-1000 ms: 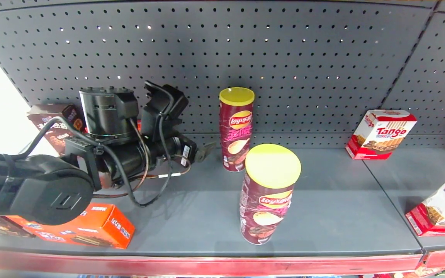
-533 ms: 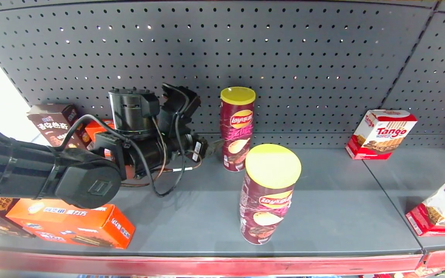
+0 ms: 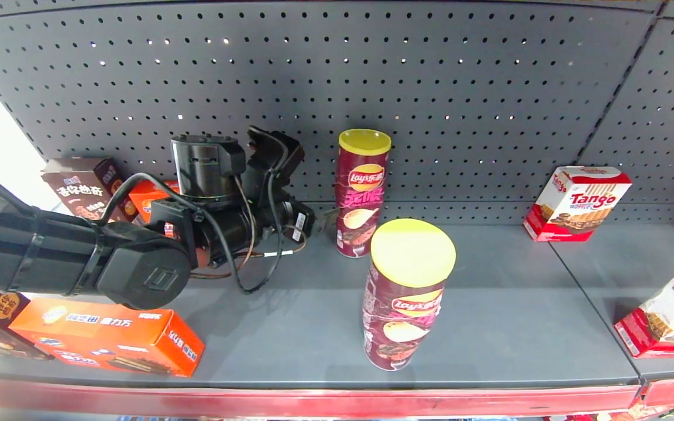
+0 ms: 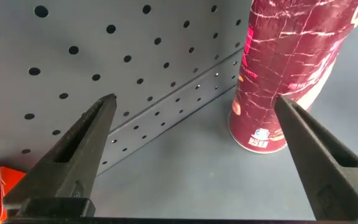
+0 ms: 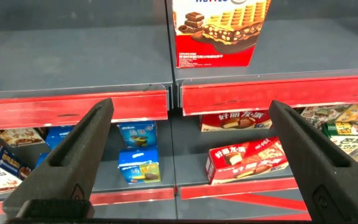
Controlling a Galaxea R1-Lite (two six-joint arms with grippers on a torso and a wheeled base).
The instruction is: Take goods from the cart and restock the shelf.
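Note:
Two maroon chip cans with yellow lids stand on the grey shelf (image 3: 506,304). One can (image 3: 404,304) stands near the front and the other (image 3: 362,196) stands by the pegboard, leaning slightly. My left gripper (image 3: 326,215) lies low over the shelf just left of the back can. In the left wrist view this gripper (image 4: 196,102) is open, and the back can (image 4: 291,68) stands right beside one fingertip (image 4: 284,106), outside the gap. My right gripper (image 5: 191,106) is open and holds nothing, facing lower shelves with a wafer box (image 5: 216,31).
An orange box (image 3: 109,339) lies at the shelf's front left, under my left arm. Brown snack boxes (image 3: 82,184) stand at the back left. Two red-and-white wafer boxes (image 3: 577,202) (image 3: 670,316) sit to the right. The pegboard (image 3: 430,88) closes the back.
My left arm has moved right and back along the shelf, up to the back can. That can's top has shifted slightly to the right. The front can has not moved.

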